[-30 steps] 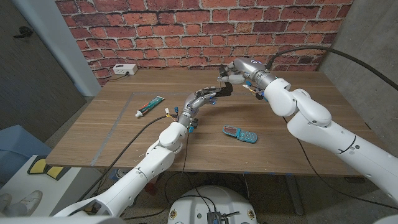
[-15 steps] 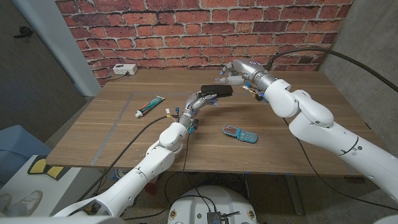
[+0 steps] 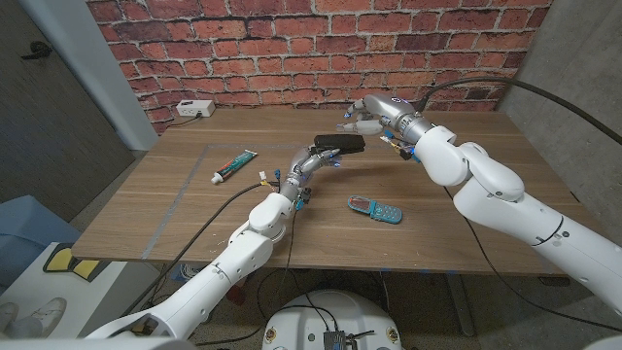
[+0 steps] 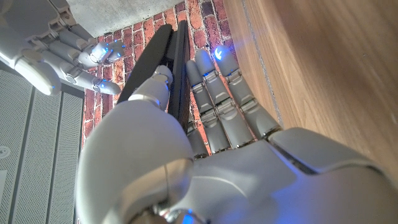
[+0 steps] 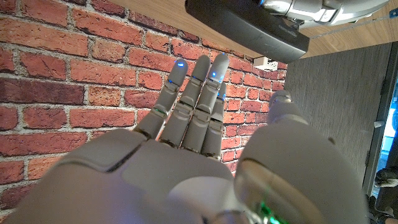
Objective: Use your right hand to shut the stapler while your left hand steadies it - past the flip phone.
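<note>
Progress: the stapler [image 3: 339, 143] looks closed, or very nearly so; in the left wrist view its two dark halves [image 4: 163, 68] lie close along each other with only a thin seam between them. Judging by that, the shutting itself seems done or all but done.
Left to do: perhaps a last press to seat it fully, then both hands letting go. Whether it has latched I cannot tell.
Stapler position: held in the air above the far middle of the surface [image 3: 175, 209], beyond the flip phone [image 3: 375, 208], which lies well nearer the robot and a little to the right.
Left hand: the left hand [image 3: 316, 156] grips the stapler from its near left end, thumb on one side and fingers [image 4: 224, 93] along the other, so the stapler is pinched between them.
Right hand: the right hand [image 3: 361, 118] sits just beyond and right of the stapler, fingers [image 5: 193, 102] straight and close together, holding nothing. In the right wrist view the stapler [image 5: 249, 28] lies apart from the fingertips, so it appears not to be touching.
</note>
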